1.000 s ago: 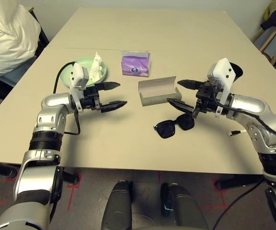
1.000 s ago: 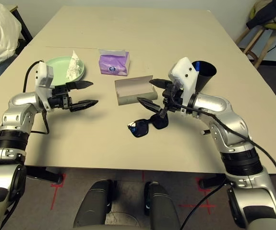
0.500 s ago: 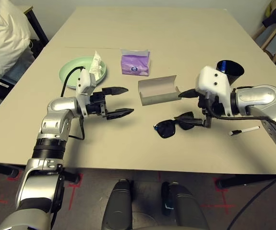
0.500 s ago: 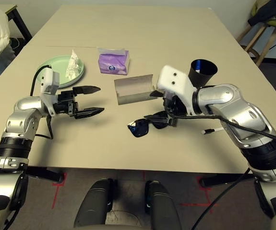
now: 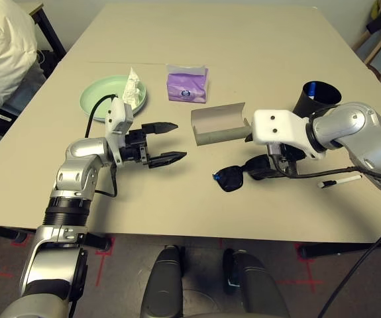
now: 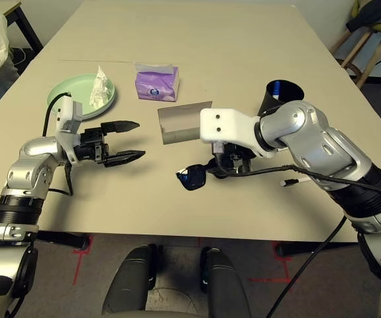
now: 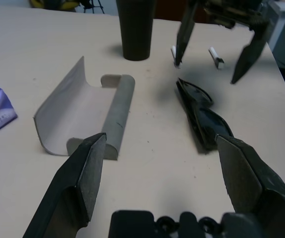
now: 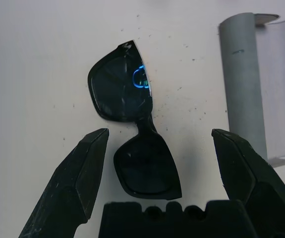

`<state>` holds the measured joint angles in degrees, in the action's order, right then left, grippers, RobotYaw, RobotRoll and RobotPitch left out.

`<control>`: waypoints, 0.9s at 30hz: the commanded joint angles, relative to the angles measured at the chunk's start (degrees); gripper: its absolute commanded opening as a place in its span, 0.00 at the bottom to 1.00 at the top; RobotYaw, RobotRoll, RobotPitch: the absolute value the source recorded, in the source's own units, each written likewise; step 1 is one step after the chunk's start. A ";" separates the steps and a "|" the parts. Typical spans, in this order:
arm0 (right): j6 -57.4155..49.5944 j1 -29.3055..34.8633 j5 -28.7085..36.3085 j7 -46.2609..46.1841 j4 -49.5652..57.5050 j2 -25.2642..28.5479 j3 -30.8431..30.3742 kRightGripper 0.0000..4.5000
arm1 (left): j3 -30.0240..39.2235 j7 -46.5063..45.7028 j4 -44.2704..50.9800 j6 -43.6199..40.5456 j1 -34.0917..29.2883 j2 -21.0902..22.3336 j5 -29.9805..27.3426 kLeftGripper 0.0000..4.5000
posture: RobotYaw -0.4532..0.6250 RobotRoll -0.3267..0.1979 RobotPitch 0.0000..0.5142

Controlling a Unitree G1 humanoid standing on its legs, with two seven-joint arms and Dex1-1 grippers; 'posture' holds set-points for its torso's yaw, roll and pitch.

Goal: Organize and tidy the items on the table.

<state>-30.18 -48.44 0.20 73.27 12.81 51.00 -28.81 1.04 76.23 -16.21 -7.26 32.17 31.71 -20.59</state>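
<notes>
my view looks down past the table's near edge to a dark grey floor [image 5: 117, 265] marked with red tape lines [image 5: 103, 260]. at far left, beside the table, a white padded garment [image 5: 1, 50] rests against a dark chair frame [image 5: 48, 33]. at far right a wooden stool [image 6: 349, 40] carries dark and yellow clothing [image 6: 376, 13]. a strip of pale wall [image 5: 64, 13] shows behind the far left corner. lighting is even, with soft shadows.

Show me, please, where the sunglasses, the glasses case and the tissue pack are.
sunglasses [image 8: 132, 129], right wrist view, on the bridge between the lenses.
glasses case [image 5: 218, 126], left eye view, on its open inner wall.
tissue pack [image 6: 156, 85], right eye view, on its purple front.
</notes>
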 commanded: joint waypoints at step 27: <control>3.83 -3.47 -15.18 8.76 -6.44 -7.75 -6.13 1.00 | -3.62 1.21 1.95 8.41 -3.27 1.67 2.68 0.99 | 0.65 0.62 0.35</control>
<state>-26.25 -51.71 -14.07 81.35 6.41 43.44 -33.77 -1.25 77.28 -16.10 0.64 29.97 32.83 -18.64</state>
